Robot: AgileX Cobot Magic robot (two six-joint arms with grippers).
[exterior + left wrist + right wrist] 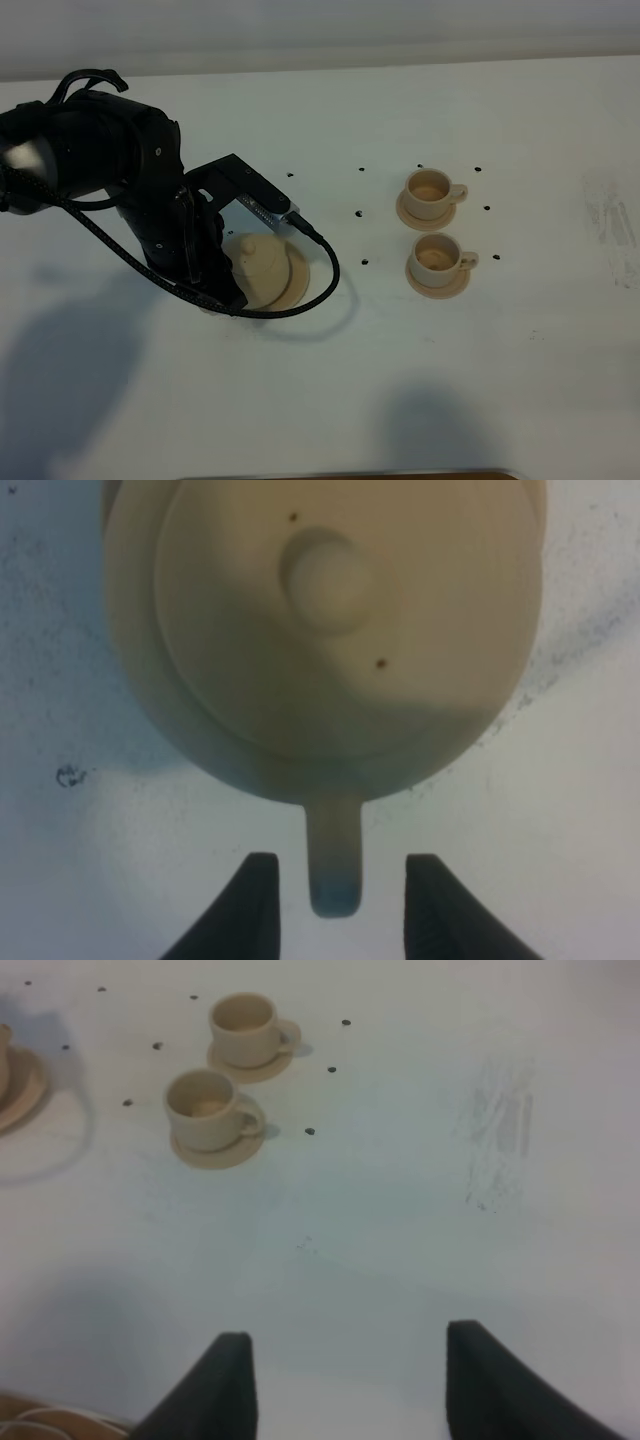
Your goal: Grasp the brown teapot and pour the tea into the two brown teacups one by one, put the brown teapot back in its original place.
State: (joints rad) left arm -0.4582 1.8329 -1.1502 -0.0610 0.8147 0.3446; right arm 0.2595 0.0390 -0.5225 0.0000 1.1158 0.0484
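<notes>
So that I could lift the teapot [330, 650] by its handle [333, 835], I held my left end effector [340, 880] open around it.

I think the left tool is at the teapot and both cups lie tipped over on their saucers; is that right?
Not quite: the far cup and the near cup stand upright on their saucers, as the high view shows. The left tool is indeed at the teapot.
</notes>
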